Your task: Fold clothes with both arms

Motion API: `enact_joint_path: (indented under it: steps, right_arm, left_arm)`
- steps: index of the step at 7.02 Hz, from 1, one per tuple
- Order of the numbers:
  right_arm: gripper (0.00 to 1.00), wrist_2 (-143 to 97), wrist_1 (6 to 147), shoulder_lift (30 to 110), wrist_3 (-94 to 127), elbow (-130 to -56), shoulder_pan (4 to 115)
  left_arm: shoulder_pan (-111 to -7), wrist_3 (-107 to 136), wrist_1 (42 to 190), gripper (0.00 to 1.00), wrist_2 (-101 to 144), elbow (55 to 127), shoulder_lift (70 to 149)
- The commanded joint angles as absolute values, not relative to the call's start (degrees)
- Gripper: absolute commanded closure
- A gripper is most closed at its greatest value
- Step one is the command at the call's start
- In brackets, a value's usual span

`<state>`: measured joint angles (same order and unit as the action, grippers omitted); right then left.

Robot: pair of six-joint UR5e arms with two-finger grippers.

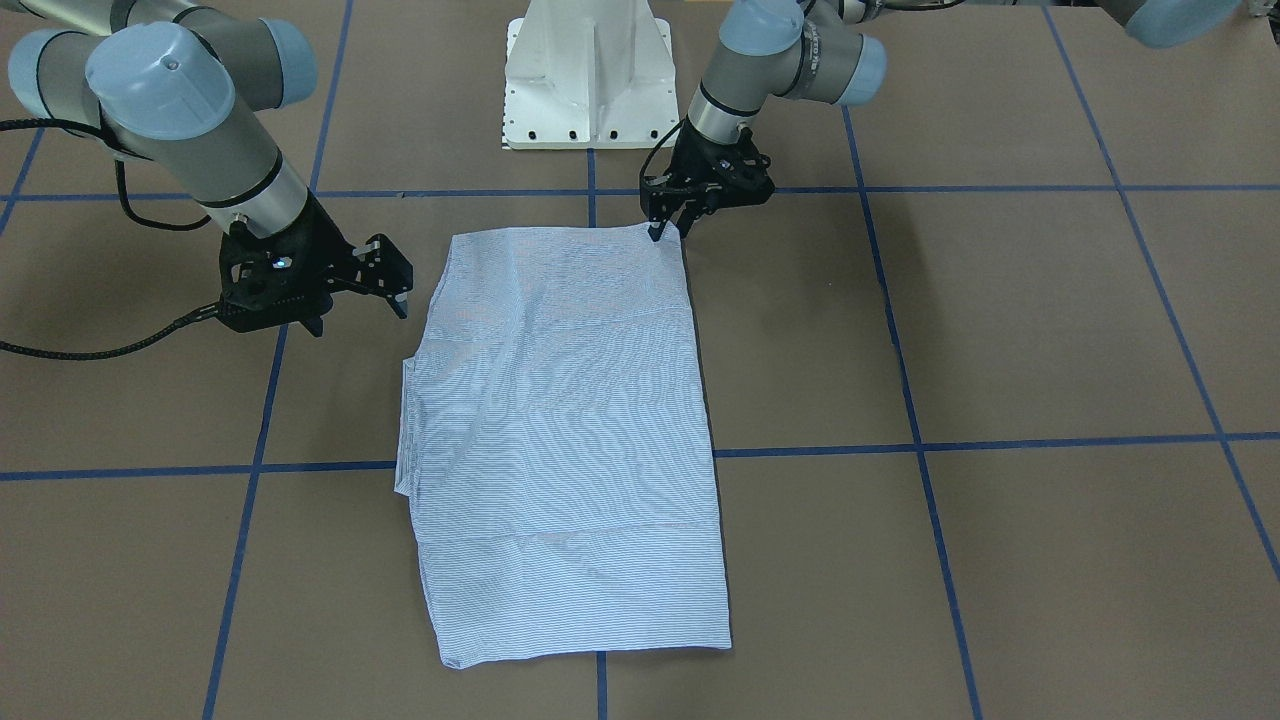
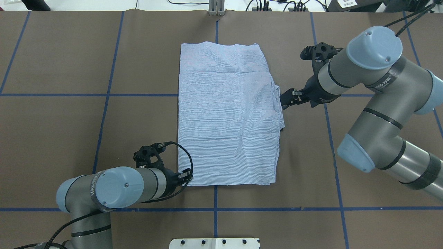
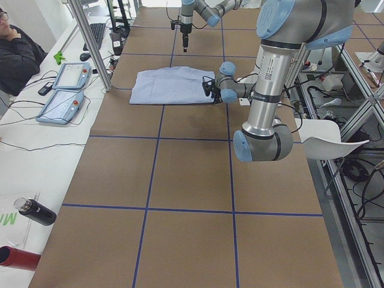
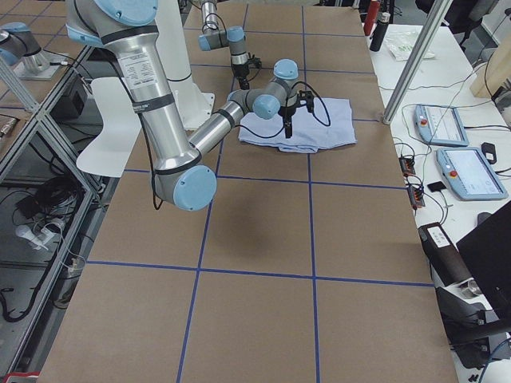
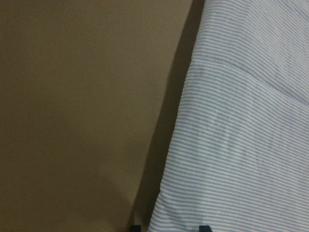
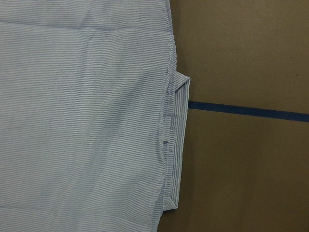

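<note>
Pale-blue shirt (image 2: 226,114), apparently one; two pincers (image 1: 668,230) (image 1: 360,312)

On my overhead feed, the left arm (image 2: 117,188) at lower left and the right arm (image 2: 367,65) at right are both grey metal tubes with rounded light blue joint caps (image 2: 373,43), each cap smooth. I see black bands (image 2: 387,79) with white lettering ringing the links. The wrists end in black two-finger tools, the left gripper (image 1: 668,230) and the right gripper (image 1: 358,308), each fed by a black braided cable (image 1: 100,351). The white pedestal base (image 1: 588,70) at top centre shows a row of dark bolt holes.
</note>
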<state>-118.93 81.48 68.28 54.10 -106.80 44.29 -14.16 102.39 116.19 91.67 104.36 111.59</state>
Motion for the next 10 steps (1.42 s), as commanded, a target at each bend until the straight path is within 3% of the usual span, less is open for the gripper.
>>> enact_joint_path:
  steps: [1,4,10]
  right_arm:
    - [0.00,-118.8,81.5,68.3,54.1,-106.7,44.2]
    - [0.00,-118.9,81.5,68.5,54.1,-106.7,44.0]
    - [0.00,-116.7,81.0,67.5,84.8,-108.7,35.4]
  left_arm:
    - [-14.2,102.4,116.2,0.65,91.7,104.2,111.6]
    - [-14.3,102.4,116.1,1.00,91.6,104.4,111.6]
    - [-15.0,102.3,114.4,1.00,91.8,105.1,112.0]
